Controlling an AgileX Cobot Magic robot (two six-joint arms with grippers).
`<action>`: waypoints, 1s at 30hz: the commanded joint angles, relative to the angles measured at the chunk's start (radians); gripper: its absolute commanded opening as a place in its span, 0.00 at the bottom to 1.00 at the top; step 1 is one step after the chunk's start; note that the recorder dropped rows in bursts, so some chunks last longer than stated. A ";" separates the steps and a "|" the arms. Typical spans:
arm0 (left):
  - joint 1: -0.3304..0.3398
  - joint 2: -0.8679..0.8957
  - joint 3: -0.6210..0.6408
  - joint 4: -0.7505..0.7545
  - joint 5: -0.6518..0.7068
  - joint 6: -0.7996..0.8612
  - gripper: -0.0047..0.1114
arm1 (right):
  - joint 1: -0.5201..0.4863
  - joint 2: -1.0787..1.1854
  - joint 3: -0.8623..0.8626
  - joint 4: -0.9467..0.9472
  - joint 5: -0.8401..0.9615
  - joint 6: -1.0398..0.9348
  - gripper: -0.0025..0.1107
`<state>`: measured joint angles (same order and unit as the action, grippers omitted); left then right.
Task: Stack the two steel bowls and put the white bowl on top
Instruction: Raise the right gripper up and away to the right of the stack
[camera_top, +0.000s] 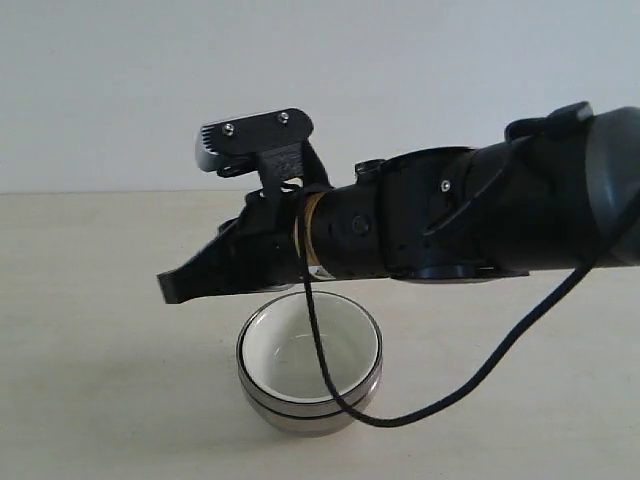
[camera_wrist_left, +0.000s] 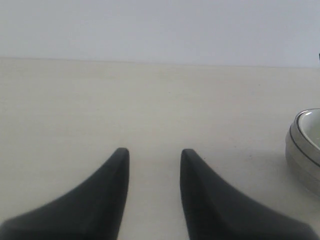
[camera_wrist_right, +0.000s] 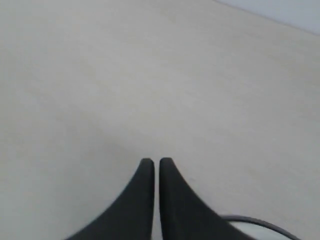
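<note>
Now | right claw (camera_wrist_right: 156, 161) pinched, empty | left claw (camera_wrist_left: 155, 151) part open, empty | white bowl (camera_top: 285, 350) masks steel bowls (camera_top: 290, 422)

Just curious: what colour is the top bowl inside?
Glossy cream-white; the white bowl shows best in the exterior view.

Table (camera_top: 100, 350): pale cream top, matt, faintly grained. Directly on it: one stack of bowls, near the front middle in the exterior view; two steel bowls (camera_top: 290, 420) nested, lowest touching the surface, white bowl (camera_top: 280, 350) seated inside them
</note>
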<state>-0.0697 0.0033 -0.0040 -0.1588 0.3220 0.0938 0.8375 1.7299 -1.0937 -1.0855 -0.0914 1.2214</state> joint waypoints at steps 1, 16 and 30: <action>0.003 -0.003 0.004 -0.001 -0.007 0.003 0.32 | 0.041 0.049 0.033 -0.007 -0.160 0.031 0.02; 0.003 -0.003 0.004 -0.001 -0.007 0.003 0.32 | 0.092 0.147 0.045 -0.053 0.275 -0.047 0.02; 0.003 -0.003 0.004 -0.001 -0.007 0.003 0.32 | 0.092 -0.069 0.046 -0.021 0.381 -0.123 0.02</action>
<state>-0.0697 0.0033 -0.0040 -0.1588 0.3220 0.0938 0.9294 1.7282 -1.0521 -1.1348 0.2344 1.1423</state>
